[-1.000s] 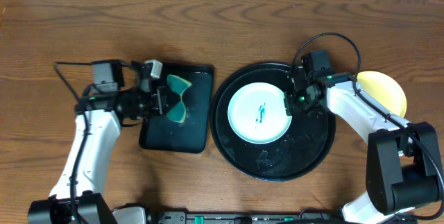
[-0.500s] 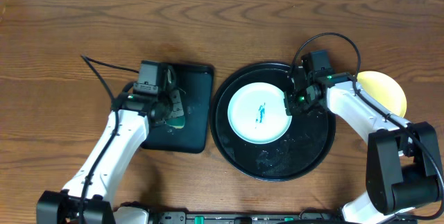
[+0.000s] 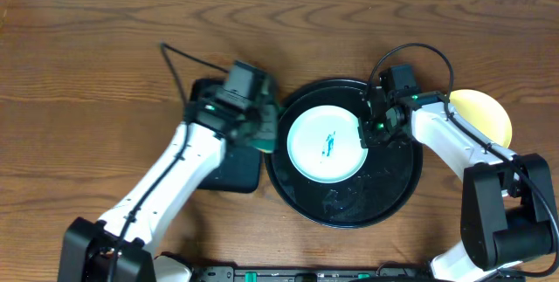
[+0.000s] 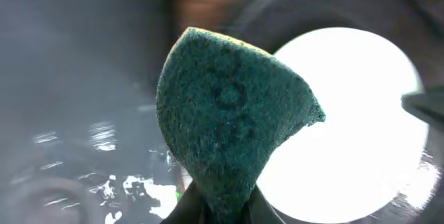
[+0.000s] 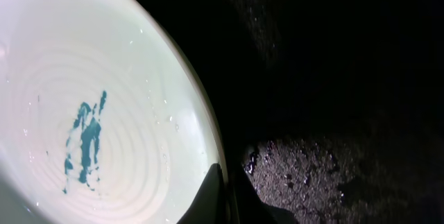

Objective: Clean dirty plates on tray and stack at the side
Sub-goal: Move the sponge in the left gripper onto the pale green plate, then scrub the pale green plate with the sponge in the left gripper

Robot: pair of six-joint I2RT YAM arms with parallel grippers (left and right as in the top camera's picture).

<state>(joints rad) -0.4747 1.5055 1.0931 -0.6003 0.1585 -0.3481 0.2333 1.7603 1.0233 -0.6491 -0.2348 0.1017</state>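
- Plate [image 3: 325, 145] is set in round tray [image 3: 349, 208], slightly left of centre.
- Rectangular tray [image 3: 229, 175] is placed just left of round tray.
- Second plate [image 3: 485, 112] is set right of round tray, outside it.
- Sponge [image 4: 229, 113] is held by left gripper [image 3: 265, 127] at round tray's left rim.
- Plate's right rim is pinched by right gripper [image 3: 365, 134].

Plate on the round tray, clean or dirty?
Dirty: the plate has a teal smudge at its centre, seen from overhead and the right wrist. The sponge is not on it yet.

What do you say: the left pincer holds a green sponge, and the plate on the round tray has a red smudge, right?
Not quite: the smudge on the plate is teal, not red; the right wrist view shows it.
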